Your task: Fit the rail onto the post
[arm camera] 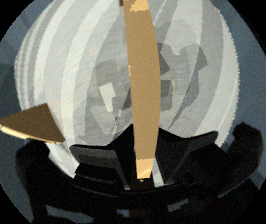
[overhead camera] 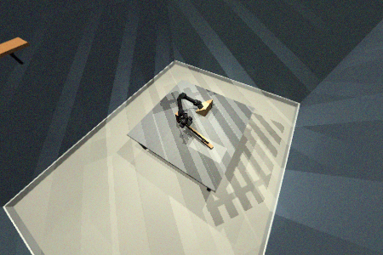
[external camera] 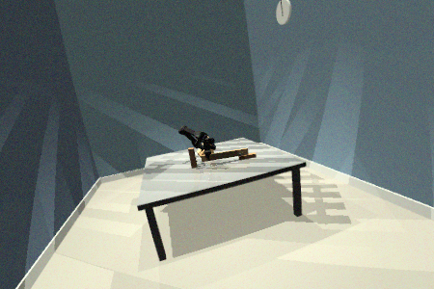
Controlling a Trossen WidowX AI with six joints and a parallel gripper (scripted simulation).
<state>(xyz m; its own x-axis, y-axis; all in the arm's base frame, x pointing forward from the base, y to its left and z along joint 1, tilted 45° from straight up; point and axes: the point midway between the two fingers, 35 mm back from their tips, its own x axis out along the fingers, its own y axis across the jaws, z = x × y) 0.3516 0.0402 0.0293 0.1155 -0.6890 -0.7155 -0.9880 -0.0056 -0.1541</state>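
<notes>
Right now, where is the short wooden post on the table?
In the exterior view the post stands upright on the table, just left of the gripper, which is shut on the near end of the rail.

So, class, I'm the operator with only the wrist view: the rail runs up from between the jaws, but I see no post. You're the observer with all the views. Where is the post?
Observer: In the exterior view the post stands upright on the table, just left of the jaws, which are shut on the rail.
Operator: Is the rail's end against it?
Observer: It is close, but the arm covers the joint there, so I cannot tell whether they touch.
Operator: And the far end?
Observer: It reaches the low footboard block on the right.
</notes>
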